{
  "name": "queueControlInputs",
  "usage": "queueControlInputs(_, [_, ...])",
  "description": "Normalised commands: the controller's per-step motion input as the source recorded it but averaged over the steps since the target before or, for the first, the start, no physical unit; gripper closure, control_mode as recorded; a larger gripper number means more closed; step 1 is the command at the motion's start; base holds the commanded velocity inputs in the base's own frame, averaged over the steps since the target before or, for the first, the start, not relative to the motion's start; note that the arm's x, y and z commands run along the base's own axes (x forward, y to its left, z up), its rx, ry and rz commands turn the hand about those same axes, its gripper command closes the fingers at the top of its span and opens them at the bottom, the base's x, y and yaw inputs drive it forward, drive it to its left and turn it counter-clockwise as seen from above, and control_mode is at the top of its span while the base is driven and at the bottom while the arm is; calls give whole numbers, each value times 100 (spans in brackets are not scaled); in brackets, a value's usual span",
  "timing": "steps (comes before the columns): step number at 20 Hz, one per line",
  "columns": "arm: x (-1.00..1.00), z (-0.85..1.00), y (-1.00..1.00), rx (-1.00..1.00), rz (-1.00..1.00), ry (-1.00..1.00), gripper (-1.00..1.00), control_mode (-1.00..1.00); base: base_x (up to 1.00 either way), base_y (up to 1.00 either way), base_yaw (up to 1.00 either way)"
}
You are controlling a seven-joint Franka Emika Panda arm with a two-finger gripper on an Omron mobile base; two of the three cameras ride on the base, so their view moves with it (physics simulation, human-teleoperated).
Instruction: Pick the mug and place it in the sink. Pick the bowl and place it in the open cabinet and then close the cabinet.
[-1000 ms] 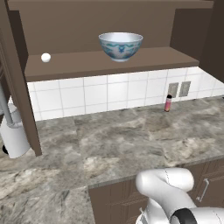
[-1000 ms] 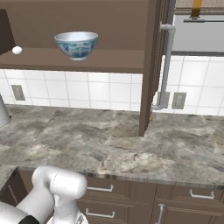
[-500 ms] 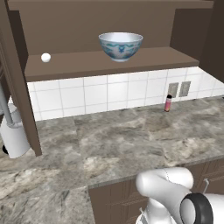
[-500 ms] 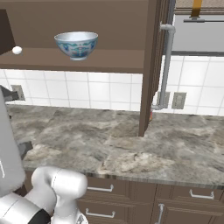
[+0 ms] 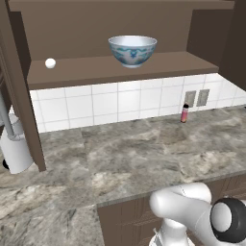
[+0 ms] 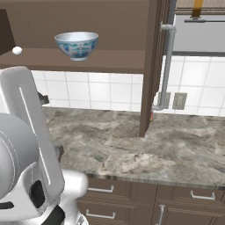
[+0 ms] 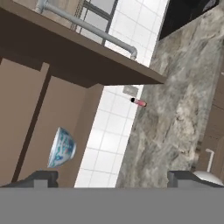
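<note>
The white bowl (image 5: 132, 49) with its blue-teal pattern stands upright on the bottom shelf of the open cabinet (image 5: 120, 70). It shows again in the right base view as the bowl (image 6: 77, 45) in the cabinet (image 6: 123, 59). The hand view is rolled, so there the bowl (image 7: 61, 147) appears on its side. My gripper (image 7: 113, 179) is open, its fingertips (image 7: 41, 177) far apart with nothing between them, well away from the bowl. The mug is out of view. I cannot tell whether a black patch (image 7: 186, 13) is the sink.
Both cabinet doors stand open, the left door (image 5: 19, 96) and the right door (image 6: 151, 66) with its bar handle (image 6: 165, 66). A small white ball (image 5: 50, 63) lies on the shelf. A slim red-pink bottle (image 5: 184, 113) and a white cylinder (image 5: 14, 149) stand on the marble counter (image 5: 125, 158).
My arm has swung up on the left of the right base view and now covers much of that side. A dark joint has come into the left base view. Bowl and doors are unmoved.
</note>
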Motion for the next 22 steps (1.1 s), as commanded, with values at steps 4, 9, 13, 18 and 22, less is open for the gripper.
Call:
queueControlInputs(4, [0,4,-48,7,9,0,-100,-100,0,0,0])
queueControlInputs(9, [0,15,-49,9,5,0,-100,-100,0,0,0])
queueControlInputs(13, [-2,17,-47,12,0,4,-100,-100,0,0,0])
queueControlInputs(18, [-8,17,-48,11,0,4,-100,-100,0,0,0])
queueControlInputs(22, [-26,25,-48,13,0,8,-100,-100,0,0,0])
